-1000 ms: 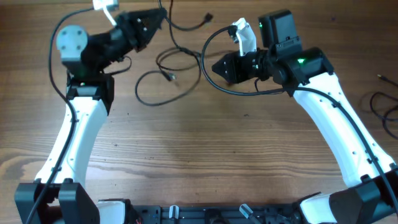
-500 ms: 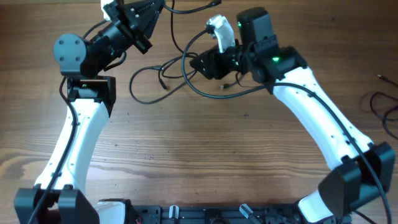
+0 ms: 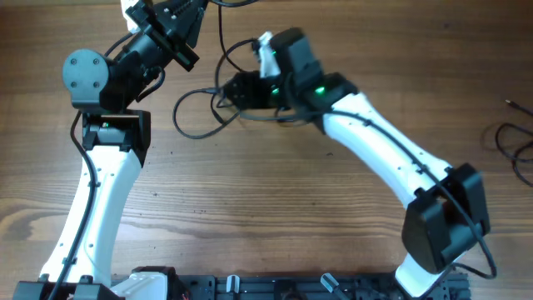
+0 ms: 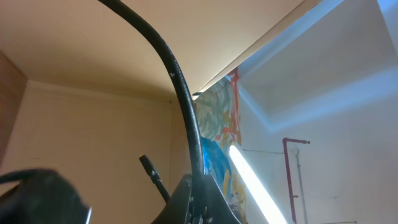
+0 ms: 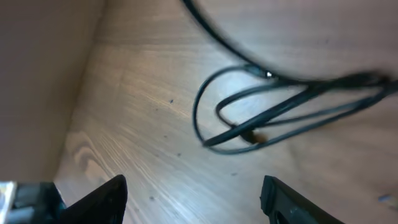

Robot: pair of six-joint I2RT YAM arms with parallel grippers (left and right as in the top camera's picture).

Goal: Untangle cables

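From overhead, my left gripper (image 3: 193,10) sits at the far edge of the table (image 3: 275,200), tilted up and away. One cable (image 3: 221,33) runs from it down to the rest of the cables (image 3: 212,112), which lie in loose loops on the wood in the upper middle. My right gripper (image 3: 229,90) hangs right over those loops. From this view I cannot tell how either pair of jaws stands.

The left wrist view settles the left gripper (image 4: 199,196). Its jaws are pressed fully together on that cable (image 4: 188,106), which rises from the grip and leaves the picture at the top. Only here do I see a short plug (image 4: 151,171) sticking up just beside the grip. Behind it are the ceiling (image 4: 93,62) and a colourful sheet (image 4: 217,124) on a wall, its pattern too blurred to read.

The right wrist view settles the right gripper (image 5: 193,186). Its jaws are spread wide, with the fingers (image 5: 106,199) at the lower corners and bare table (image 5: 143,106) between them, gripping nothing. Beyond them the cables (image 5: 249,121) lie flat in overlapping loops, blurred, with a small bright tip (image 5: 267,74) on one strand.

Only the overhead view shows a green light (image 3: 319,90) on my right arm. It also shows a separate cord (image 3: 510,146) at the right edge, well apart from the loops.
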